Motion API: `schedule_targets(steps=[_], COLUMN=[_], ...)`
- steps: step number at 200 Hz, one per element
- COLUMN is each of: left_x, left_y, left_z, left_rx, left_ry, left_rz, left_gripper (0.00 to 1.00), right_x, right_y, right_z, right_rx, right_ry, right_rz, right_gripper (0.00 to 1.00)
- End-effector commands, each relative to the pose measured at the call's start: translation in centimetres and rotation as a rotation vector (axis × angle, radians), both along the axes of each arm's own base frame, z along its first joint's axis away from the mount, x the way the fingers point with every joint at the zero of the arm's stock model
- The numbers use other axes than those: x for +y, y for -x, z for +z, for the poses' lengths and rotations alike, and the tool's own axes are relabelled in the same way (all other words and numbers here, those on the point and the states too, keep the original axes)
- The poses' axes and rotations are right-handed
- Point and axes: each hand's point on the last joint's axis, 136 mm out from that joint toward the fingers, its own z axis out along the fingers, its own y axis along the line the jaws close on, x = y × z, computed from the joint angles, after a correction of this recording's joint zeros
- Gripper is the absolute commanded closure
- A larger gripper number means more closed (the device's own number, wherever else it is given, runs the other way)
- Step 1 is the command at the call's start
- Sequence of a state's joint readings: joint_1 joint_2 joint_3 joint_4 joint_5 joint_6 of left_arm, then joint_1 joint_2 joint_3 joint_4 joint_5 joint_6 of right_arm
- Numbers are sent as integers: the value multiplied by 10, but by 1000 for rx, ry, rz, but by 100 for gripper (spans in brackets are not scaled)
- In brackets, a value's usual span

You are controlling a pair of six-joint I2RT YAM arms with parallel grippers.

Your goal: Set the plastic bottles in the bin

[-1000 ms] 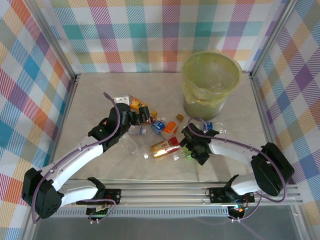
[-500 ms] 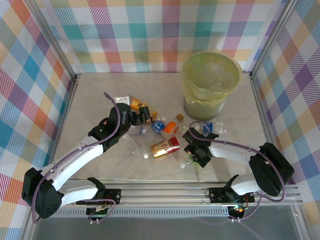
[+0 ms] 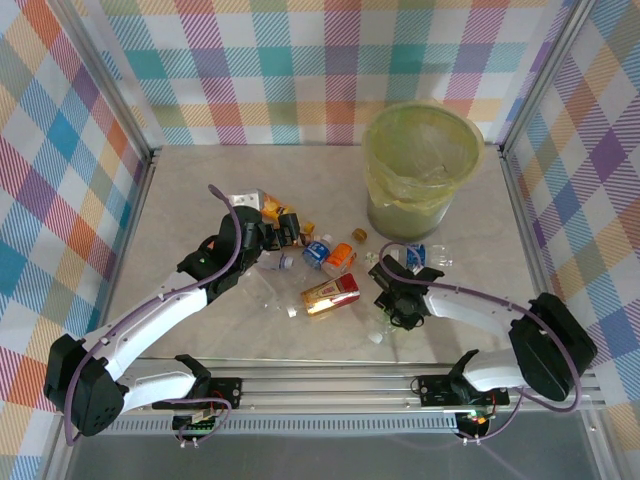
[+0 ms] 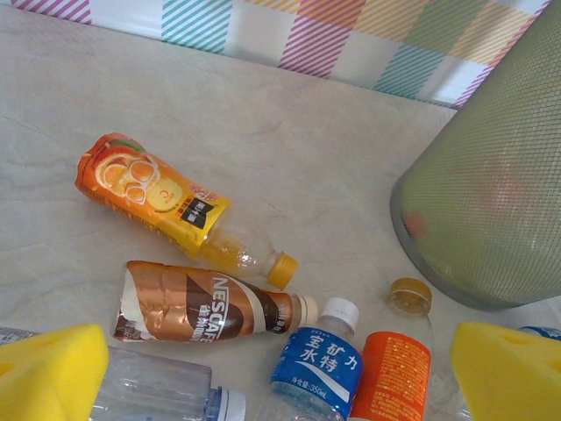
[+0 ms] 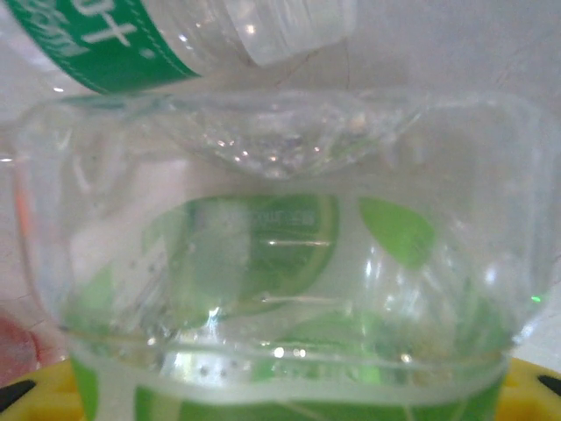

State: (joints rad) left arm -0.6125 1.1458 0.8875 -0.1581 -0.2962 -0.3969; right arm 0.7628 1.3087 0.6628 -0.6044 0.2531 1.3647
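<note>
The pale marbled table (image 3: 180, 200) is fenced by bright checked walls (image 3: 300, 60). Nearest the arm bases, the right gripper (image 3: 394, 300) lies low over a green-labelled clear bottle (image 5: 263, 263). In the right wrist view its yellow pads (image 5: 26, 395) sit at either side of the bottle, whose wall is buckled inward, so the jaws have it clamped. A second ago those jaws stood wide around it; they have since drawn in, and the right arm's elbow has shifted slightly to the right. Just left of it lies a gold-and-red bottle (image 3: 330, 293), in the same place as before. Farther out, the left gripper (image 3: 285, 236) hangs spread as wide as it goes, gripping nothing, and it has not moved over the last second. Below it in the left wrist view lie a blue-labelled water bottle (image 4: 311, 364) and an orange-labelled bottle (image 4: 394, 373) side by side. Beyond them are a brown Nescafé bottle (image 4: 206, 307) and an orange juice bottle (image 4: 166, 206), all on their sides and unmoved. At the far right stands the bin (image 3: 405, 215), upright, lined with a yellow-green bag, well apart from both grippers.
</note>
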Motion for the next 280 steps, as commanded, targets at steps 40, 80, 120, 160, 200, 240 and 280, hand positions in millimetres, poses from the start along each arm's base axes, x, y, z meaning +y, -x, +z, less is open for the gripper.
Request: schedule_targets(steps=[40, 80, 120, 160, 200, 240, 280], left_x=[1, -1, -1, -2, 0, 3, 6], left_y=[-2, -3, -3, -2, 0, 3, 7], left_z=[3, 2, 2, 6, 10, 14, 20], left_rx=[-9, -4, -5, -9, -14, -23, -32], left_ry=[5, 13, 17, 28, 37, 39, 42], left_rz=[6, 0, 2, -5, -1, 3, 6], left_gripper=[0, 0, 0, 0, 0, 0, 0], right_x=[-8, -13, -3, 9, 8, -7, -21], right_y=[-9, -22, -51, -93, -142, -203, -265], right_z=[72, 139, 227, 316, 385, 398, 385], right_rx=[-142, -273, -505, -753, -901, -906, -866], right_ry=[58, 114, 172, 215, 290, 229, 250], right_rz=[208, 325, 466, 529, 551, 550, 583], right_gripper=[52, 53, 54, 54, 53, 53, 53])
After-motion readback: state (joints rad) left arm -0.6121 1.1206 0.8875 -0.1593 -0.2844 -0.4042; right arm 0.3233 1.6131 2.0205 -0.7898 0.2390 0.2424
